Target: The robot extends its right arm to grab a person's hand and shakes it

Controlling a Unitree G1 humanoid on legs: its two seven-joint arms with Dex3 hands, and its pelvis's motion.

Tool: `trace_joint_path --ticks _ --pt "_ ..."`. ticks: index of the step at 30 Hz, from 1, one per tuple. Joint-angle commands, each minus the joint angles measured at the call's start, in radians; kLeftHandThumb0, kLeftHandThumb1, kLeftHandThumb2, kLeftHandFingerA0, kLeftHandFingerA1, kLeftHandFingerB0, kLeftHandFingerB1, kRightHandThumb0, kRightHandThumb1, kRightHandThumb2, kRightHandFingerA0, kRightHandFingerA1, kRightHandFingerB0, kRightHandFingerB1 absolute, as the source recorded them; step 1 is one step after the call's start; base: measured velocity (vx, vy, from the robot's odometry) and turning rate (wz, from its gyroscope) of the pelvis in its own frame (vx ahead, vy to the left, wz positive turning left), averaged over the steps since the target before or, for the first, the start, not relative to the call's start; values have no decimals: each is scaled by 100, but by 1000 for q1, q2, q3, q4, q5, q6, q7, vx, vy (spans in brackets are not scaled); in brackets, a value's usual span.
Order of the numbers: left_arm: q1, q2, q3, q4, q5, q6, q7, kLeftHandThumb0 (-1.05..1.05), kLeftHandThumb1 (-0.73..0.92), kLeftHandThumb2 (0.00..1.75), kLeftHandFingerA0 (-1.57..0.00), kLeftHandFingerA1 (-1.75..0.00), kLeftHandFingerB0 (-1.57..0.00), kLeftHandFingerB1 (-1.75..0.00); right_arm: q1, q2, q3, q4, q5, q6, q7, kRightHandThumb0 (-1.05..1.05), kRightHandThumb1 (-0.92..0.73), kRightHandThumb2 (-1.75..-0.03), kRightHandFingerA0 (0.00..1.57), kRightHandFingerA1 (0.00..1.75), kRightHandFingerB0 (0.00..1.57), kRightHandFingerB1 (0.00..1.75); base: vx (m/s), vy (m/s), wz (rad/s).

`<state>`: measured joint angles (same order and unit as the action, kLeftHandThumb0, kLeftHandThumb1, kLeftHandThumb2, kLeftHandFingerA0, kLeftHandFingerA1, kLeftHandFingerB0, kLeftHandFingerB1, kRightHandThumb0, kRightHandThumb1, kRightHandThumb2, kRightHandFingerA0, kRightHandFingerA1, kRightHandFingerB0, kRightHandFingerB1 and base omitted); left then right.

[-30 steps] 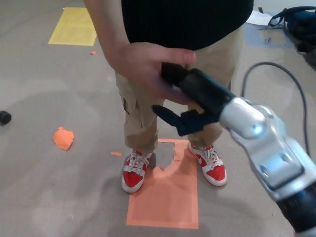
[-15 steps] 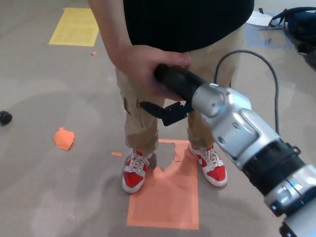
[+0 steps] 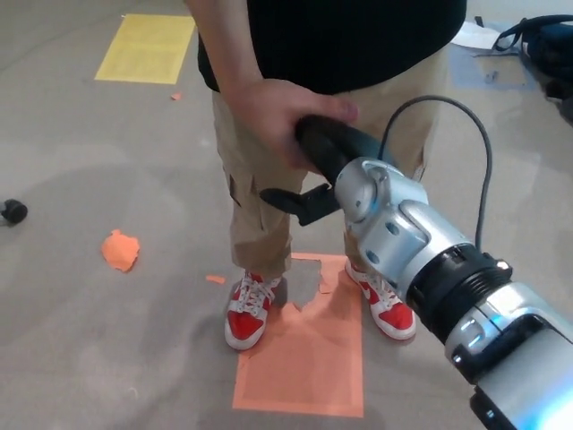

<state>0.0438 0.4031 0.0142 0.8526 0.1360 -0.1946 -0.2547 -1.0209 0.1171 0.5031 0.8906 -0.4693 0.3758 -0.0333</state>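
From my head camera I see the robot's black three-fingered right hand [image 3: 313, 170] reaching up from the lower right, its silver and black forearm [image 3: 421, 260] filling that corner with a dark cable [image 3: 479, 152] looping over it. The person's bare hand [image 3: 277, 116] sits just above centre, in front of the tan trousers [image 3: 260, 215], and wraps over the top of the robot's upper fingers. The robot's fingers are only partly curled: the upper ones lie inside the person's grip, while a lower digit juts out to the left beneath, clear of the palm (I cannot tell how firmly the robot grips back). The two hands are touching.

The person stands facing me in a black top [image 3: 340, 36] and red and white sneakers [image 3: 249, 312], one on bare grey floor, the other on the edge of a torn orange floor marking [image 3: 304, 367]. A yellow rectangle [image 3: 145, 48] lies top left, an orange scrap [image 3: 119, 249] at left, a small black object [image 3: 12, 211] by the left edge.

My left hand is out of sight.
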Motion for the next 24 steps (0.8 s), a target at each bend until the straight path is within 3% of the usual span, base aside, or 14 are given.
trace_joint_path --ticks 1,6,7,9,11,12,13,14,17,18,19,20,23,24 --pt "-16 20 22 1 -26 -20 -5 -31 67 117 0 -47 0 -47 36 -60 -16 -408 -97 167 21 -91 -75 -63 49 45 19 35 0 0 0" --pt "-40 19 28 51 -32 -7 -13 -66 76 106 -3 -37 -3 -33 16 -97 -63 -774 -126 276 126 -85 -57 -92 49 59 15 44 0 0 0" --pt "-43 23 19 57 -20 -5 -10 -67 76 108 -3 -36 -3 -32 15 -104 -66 -797 -129 283 134 -87 -58 -92 79 101 14 44 0 0 0" --pt "-36 22 26 56 -29 -13 -16 -67 75 106 -3 -37 -3 -33 18 -115 -63 -802 -130 284 142 -86 -57 -92 77 77 17 45 0 0 0" --pt "-27 21 28 45 -31 -18 -11 -33 63 114 0 -48 0 -47 28 -120 -63 -771 -122 276 131 -82 -70 -61 69 51 25 37 0 0 0" --pt "-19 22 29 29 -31 -21 -11 -59 92 69 -21 -32 -18 -31 43 -115 -66 -708 -106 261 107 -90 -59 -92 66 66 24 47 0 0 0" --pt "-17 23 29 26 -30 -30 -10 -59 92 69 -21 -32 -18 -31 56 -111 -69 -663 -92 246 91 -90 -59 -92 66 66 24 47 0 0 0" --pt "-18 24 27 27 -25 -38 -9 -59 92 70 -22 -32 -18 -31 62 -108 -70 -638 -85 239 84 -83 -68 -61 77 63 27 37 0 0 0" --pt "-29 22 24 19 -18 -8 -7 -66 92 73 -14 -32 -9 -26 61 -89 -55 -441 -83 192 34 -81 -53 -89 66 62 38 51 0 0 0" --pt "-34 21 24 29 -18 -9 -6 -68 75 104 -9 -44 0 -35 61 -77 -54 -360 -84 154 -6 -75 -62 -59 77 55 51 43 0 0 0" --pt "-36 17 29 42 -23 -23 -7 -33 63 115 0 -48 0 -47 60 -50 -40 -188 -94 99 -87 -75 -47 -82 71 62 45 52 0 0 0" --pt "-34 14 32 38 -27 -18 -7 -70 75 105 -12 -45 0 -38 61 -33 -37 -96 -96 71 -131 -68 -43 -80 61 59 38 48 0 0 0" --pt "-34 12 39 45 -36 -28 -11 -69 74 103 -10 -44 -1 -37 66 -14 -33 17 -95 29 -183 -72 -46 -78 69 62 36 47 0 0 0" --pt "-37 10 43 50 -43 -37 -19 -68 74 103 -10 -44 0 -37 75 -9 -35 61 -91 1 -209 -61 -51 -56 83 61 40 39 0 0 0"
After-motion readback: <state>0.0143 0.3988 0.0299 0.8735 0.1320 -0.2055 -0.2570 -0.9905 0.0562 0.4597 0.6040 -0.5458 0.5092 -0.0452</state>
